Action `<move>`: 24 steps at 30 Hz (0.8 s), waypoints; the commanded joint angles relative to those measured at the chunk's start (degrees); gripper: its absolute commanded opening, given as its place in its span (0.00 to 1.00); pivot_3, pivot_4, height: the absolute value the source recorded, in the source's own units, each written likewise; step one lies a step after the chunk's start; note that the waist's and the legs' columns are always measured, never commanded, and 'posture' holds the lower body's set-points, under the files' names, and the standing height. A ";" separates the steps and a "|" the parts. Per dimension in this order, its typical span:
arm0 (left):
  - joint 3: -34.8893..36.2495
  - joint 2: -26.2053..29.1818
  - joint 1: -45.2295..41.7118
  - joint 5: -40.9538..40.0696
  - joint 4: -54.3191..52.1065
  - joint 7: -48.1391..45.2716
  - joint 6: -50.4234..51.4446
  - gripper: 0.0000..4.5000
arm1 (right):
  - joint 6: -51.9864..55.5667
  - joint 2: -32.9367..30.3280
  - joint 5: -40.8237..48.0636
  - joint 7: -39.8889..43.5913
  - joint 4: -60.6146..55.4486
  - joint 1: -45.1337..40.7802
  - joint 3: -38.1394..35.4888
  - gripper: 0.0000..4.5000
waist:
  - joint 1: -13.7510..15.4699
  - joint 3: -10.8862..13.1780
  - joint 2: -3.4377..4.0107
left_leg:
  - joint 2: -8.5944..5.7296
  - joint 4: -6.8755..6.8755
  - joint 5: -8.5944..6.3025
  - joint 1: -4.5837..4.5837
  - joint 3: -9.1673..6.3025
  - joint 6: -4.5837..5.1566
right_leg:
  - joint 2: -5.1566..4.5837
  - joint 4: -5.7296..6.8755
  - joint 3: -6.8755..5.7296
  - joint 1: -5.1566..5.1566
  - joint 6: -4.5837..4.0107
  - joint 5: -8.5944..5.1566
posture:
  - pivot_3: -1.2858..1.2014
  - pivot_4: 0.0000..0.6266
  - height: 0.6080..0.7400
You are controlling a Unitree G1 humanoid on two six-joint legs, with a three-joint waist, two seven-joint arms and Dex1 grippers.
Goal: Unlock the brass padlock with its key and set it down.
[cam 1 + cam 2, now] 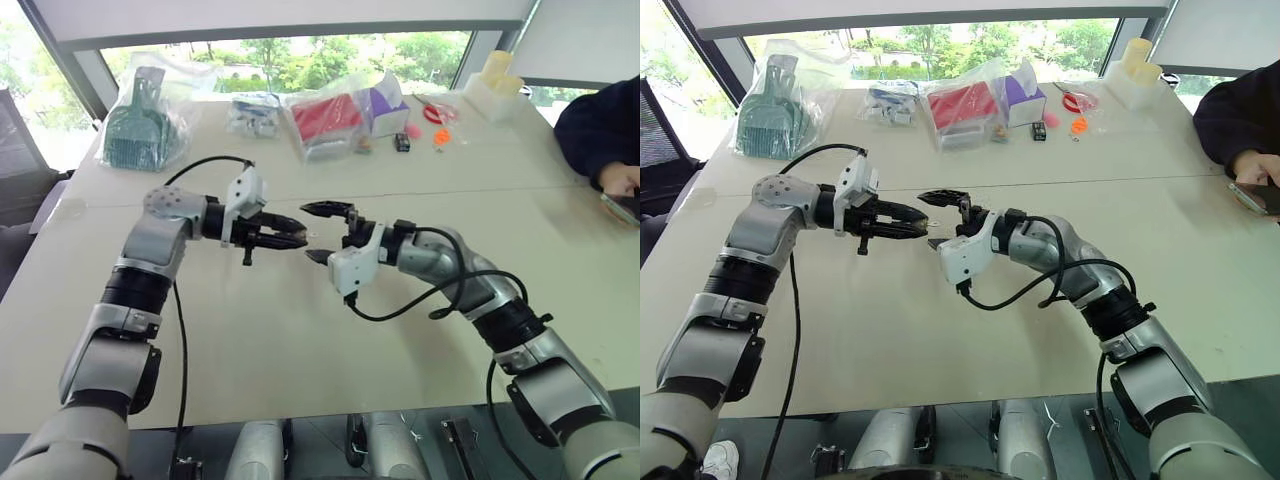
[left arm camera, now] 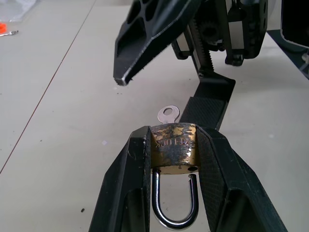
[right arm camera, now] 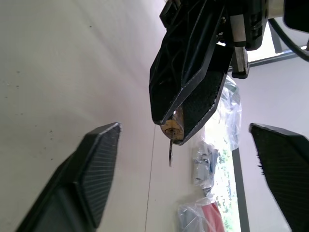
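The small padlock with a tarnished yellow brass body and a silvery steel shackle point(image 2: 174, 153) sits above the middle of the pale tabletop point(image 1: 300, 350), clamped by its narrow brass sides between the two black fingers of the left gripper point(image 1: 295, 238), which points toward the right. In the left wrist view one leg of the shackle stands clear of its hole in the body, so the lock looks sprung. The thin silvery key point(image 2: 169, 114) is seated in the keyway at the far end of the body, only its round bow showing. The right gripper point(image 1: 322, 232) faces it from the right with its fingers spread wide, one on each side of the key and touching neither the key nor the lock.

The padlock is judged rigid, dense for its size and smooth, so it could slip or twist if pinched lightly; the narrow brass sides, where the ribbed pads already bear, are the sound place to hold it. The shackle is round and slick, a poorer purchase. The key is thin and stiff, best taken flat across its bow.

Bagged items point(image 1: 340, 115) lie along the far side of the table, and a person's dark sleeve point(image 1: 598, 125) rests at the far right.
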 commanded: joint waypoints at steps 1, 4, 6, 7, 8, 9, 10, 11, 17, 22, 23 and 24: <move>1.93 0.22 -1.82 -1.68 -2.06 0.41 1.44 0.17 | -1.98 0.97 -0.50 -1.57 0.12 -1.94 -0.61 0.57 | -0.03 0.00 0.00 | 0.00 0.00 0.00 0.00 0.00 0.00 | 0.00 0.00 0.00 0.00 0.00 0.00 | 0.52 0.24 1.00; 1.87 0.35 -1.72 -1.62 -2.27 0.08 1.70 0.17 | -2.95 1.38 -0.92 -1.80 0.91 -2.32 -0.57 0.21 | -0.03 0.00 0.00 | 0.00 0.00 0.00 0.00 0.00 0.00 | 0.00 0.00 0.00 0.00 0.00 0.00 | 0.52 0.24 1.00; 1.83 0.39 -1.68 -1.76 -2.51 0.00 2.06 0.17 | -3.37 1.71 -0.92 -1.91 1.30 -2.65 -0.67 0.00 | -0.05 0.00 0.00 | 0.00 0.00 0.00 0.00 0.01 0.00 | 0.00 0.00 0.01 -0.01 0.00 0.00 | 0.52 0.24 1.00; 1.83 0.40 -1.68 -1.87 -2.60 -0.02 2.24 0.17 | -3.60 1.82 -1.05 -2.09 1.44 -2.83 -0.68 0.00 | -0.05 0.00 0.00 | 0.00 0.00 0.00 0.00 0.00 0.00 | 0.00 0.00 0.01 0.00 0.00 0.00 | 0.52 0.24 1.00; 1.88 0.38 -1.69 -2.12 -2.74 -0.06 2.60 0.17 | -3.73 1.94 -1.17 -2.22 1.61 -3.04 -0.62 0.00 | -0.05 0.00 0.00 | 0.00 0.00 0.00 0.01 0.01 0.00 | 0.00 0.01 0.02 0.00 0.00 0.00 | 0.52 0.24 1.00; 1.90 0.37 -1.68 -2.32 -2.87 -0.08 2.86 0.17 | -3.85 2.04 -1.30 -2.32 1.76 -3.20 -0.56 0.00 | -0.04 0.00 0.00 | 0.00 0.00 0.00 0.01 0.00 0.00 | 0.00 0.01 0.02 0.00 0.00 0.00 | 0.52 0.24 1.00; 1.89 0.38 -1.69 -2.43 -2.98 -0.13 3.08 0.17 | -4.00 2.13 -1.47 -2.42 1.94 -3.37 -0.50 0.00 | -0.04 0.00 0.00 | 0.00 0.00 0.00 0.01 0.00 0.00 | 0.00 0.01 0.02 0.00 0.00 0.00 | 0.52 0.24 1.00; 1.87 0.40 -1.66 -2.48 -3.10 -0.17 3.25 0.17 | -4.07 2.23 -1.59 -2.45 2.08 -3.48 -0.48 0.00 | -0.05 0.00 0.00 | 0.00 0.00 0.00 0.01 0.00 -0.01 | 0.00 0.01 0.02 0.00 0.00 0.00 | 0.52 0.24 1.00; 1.62 0.80 -1.20 -2.41 -4.07 -0.32 4.85 0.28 | -3.39 2.47 -2.03 -2.20 2.30 -3.65 -0.56 0.00 | -0.05 0.00 0.00 | 0.00 0.00 0.00 0.01 0.01 -0.01 | 0.00 0.01 0.02 0.00 0.00 0.00 | 0.52 0.24 1.00; 1.96 2.28 -0.40 -3.65 -6.22 -1.37 8.19 0.76 | -2.51 2.34 -1.36 -1.31 2.38 -3.29 -0.69 0.00 | -0.06 0.00 0.00 | 0.00 0.00 0.01 0.01 0.01 -0.01 | 0.00 0.01 0.03 0.00 0.00 0.00 | 0.52 0.24 1.00; 2.11 2.52 -0.22 -3.93 -6.71 -1.50 8.83 0.87 | -2.36 2.33 -1.21 -1.15 2.37 -3.21 -0.73 0.00 | -0.10 0.00 0.00 | 0.00 0.00 0.01 0.01 0.01 -0.01 | 0.00 0.01 0.03 0.00 0.00 0.00 | 0.52 0.24 1.00; 2.33 2.80 0.01 -4.23 -7.25 -1.58 9.40 0.95 | -2.29 2.29 -1.14 -1.05 2.34 -3.13 -0.75 0.00 | -0.14 0.00 0.00 | 0.00 0.00 0.01 0.01 0.01 -0.01 | 0.00 0.02 0.03 0.00 0.00 0.00 | 0.52 0.24 1.00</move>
